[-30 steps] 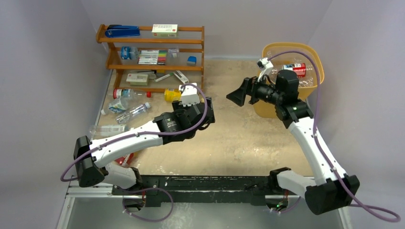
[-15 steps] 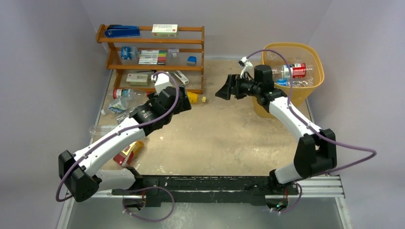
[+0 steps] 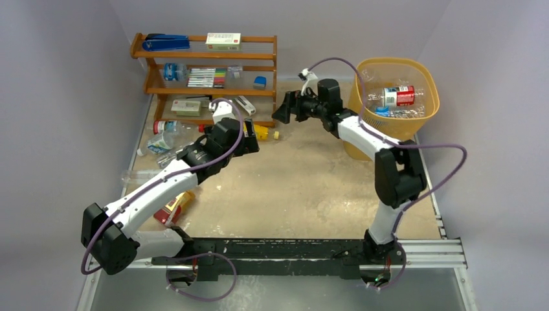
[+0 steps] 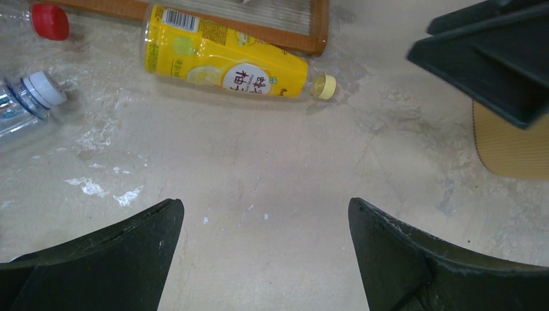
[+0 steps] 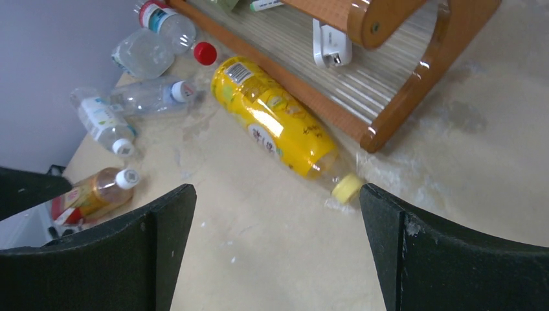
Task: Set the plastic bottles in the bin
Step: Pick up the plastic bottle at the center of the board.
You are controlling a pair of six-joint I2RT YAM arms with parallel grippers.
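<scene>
Lying along rack [image 5: 395, 116] edge, yellow bottle [image 5: 278, 126], left pincer [image 4: 264, 204] wide, right pincer [image 5: 277, 191] wide

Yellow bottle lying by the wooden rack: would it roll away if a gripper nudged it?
The yellow bottle lies on its side on the table, so a nudge across its length would probably roll it, though the wooden rack behind may stop it. Its wrapped body looks smooth and round, so a grip could slip. It looks like thin plastic, likely light.
</scene>
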